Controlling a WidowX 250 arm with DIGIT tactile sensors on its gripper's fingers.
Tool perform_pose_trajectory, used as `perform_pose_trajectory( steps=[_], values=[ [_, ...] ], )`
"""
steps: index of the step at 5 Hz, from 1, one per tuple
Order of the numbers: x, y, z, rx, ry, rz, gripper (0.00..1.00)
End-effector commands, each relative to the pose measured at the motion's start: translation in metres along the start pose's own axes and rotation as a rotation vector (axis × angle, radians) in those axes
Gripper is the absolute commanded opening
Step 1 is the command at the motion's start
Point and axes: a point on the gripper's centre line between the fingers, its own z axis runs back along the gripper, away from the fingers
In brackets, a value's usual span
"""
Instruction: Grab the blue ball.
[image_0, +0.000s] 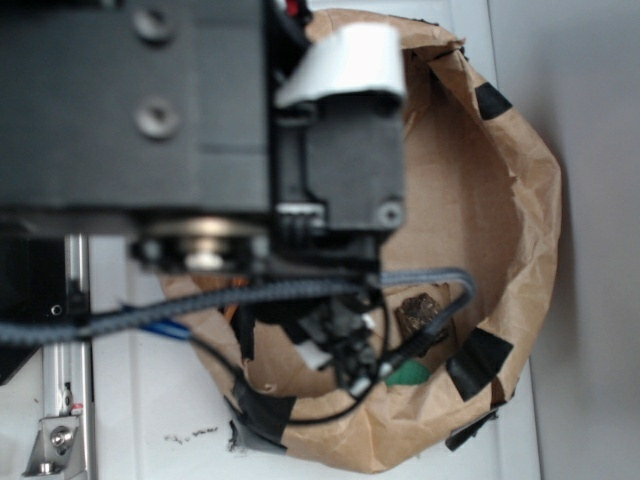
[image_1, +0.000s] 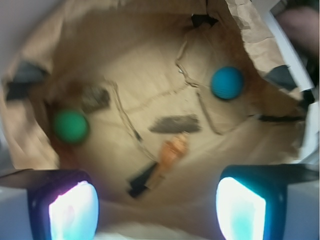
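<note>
I've got the gripper spread empty above the bin; blue ball sits upper right, so I'm off-target.

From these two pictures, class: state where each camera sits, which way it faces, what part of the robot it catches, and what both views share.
Exterior: sits above, looking down past the blurred black arm and its cables into the brown paper enclosure; the gripper itself is hard to make out.
Wrist: rides on the gripper, facing the paper floor; both fingertips show apart, open, with the blue ball and green ball beyond.
Shared: the paper enclosure and the green ball.
</note>
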Motion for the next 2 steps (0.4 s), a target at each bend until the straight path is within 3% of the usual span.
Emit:
perform_pose_trajectory(
  steps=[1,2],
  values=[
    [0.032,0.025,-0.024,0.077,-0.163,0.496,1.0],
    [0.04,0.026,-0.043,0.193,-0.214,0.692,1.0]
  ],
)
